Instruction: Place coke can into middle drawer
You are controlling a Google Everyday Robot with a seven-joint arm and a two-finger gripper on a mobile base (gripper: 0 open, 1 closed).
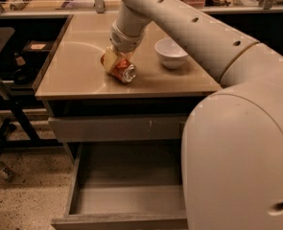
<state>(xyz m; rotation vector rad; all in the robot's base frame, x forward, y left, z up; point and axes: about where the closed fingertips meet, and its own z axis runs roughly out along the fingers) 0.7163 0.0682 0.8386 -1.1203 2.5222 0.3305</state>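
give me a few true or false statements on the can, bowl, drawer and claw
1. The can lies inside the drawer. False: it is up at the tabletop, tilted, silver end toward the camera.
2. The drawer is pulled open and no can shows on the part of its floor in view. True.
3. The claw has reached down into the drawer. False: it is at the can, over the tabletop.
4. The bowl stands upright on the tabletop, on the right of the can in the picture and apart from it. True.
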